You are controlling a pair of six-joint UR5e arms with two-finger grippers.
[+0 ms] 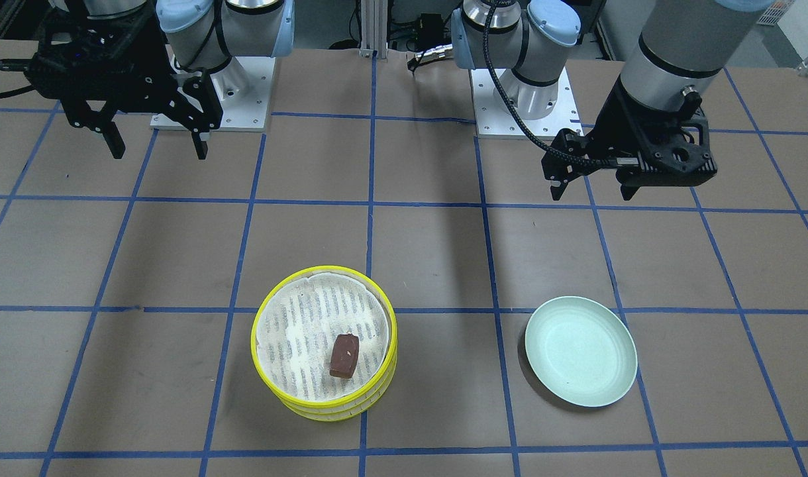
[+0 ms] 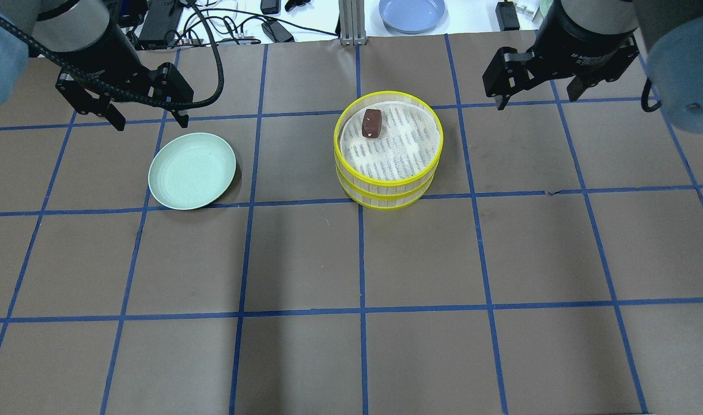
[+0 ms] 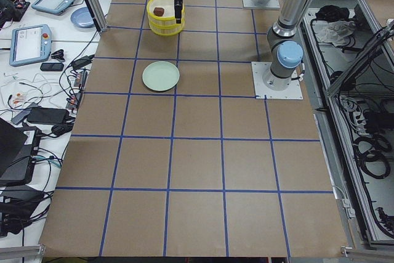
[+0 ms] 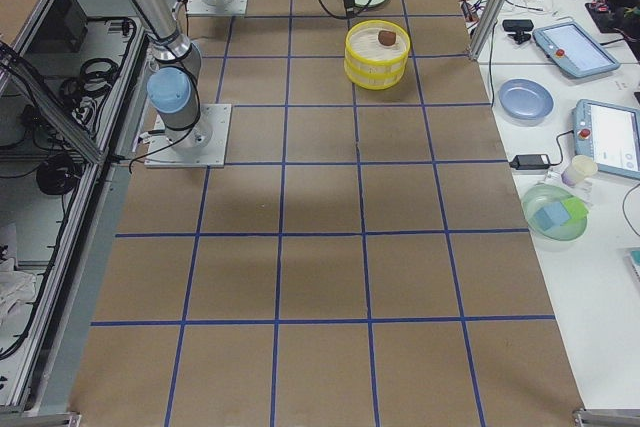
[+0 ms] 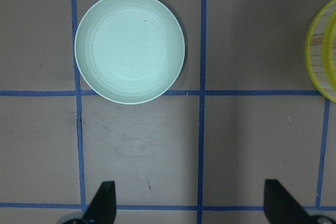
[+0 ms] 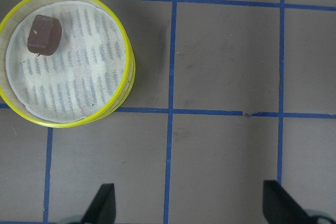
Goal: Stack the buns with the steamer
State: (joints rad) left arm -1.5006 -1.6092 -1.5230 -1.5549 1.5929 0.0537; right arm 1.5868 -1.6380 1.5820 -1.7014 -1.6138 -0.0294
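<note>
A yellow-rimmed steamer (image 2: 386, 190) of two stacked tiers stands on the table, its top lined with white cloth. A dark reddish-brown bun (image 2: 372, 123) lies on that cloth near the rim; it also shows in the front view (image 1: 344, 356) and the right wrist view (image 6: 44, 34). The cream-yellow bun is out of view. The pale green plate (image 2: 192, 170) is empty. My left gripper (image 2: 147, 118) hangs open and empty above the table, just beyond the plate. My right gripper (image 2: 536, 99) hangs open and empty to the right of the steamer.
Brown paper with blue tape grid lines covers the table. A blue plate (image 2: 412, 12) sits on the bench past the far edge, among cables and devices. The arm bases (image 1: 523, 99) stand at the robot's side of the table.
</note>
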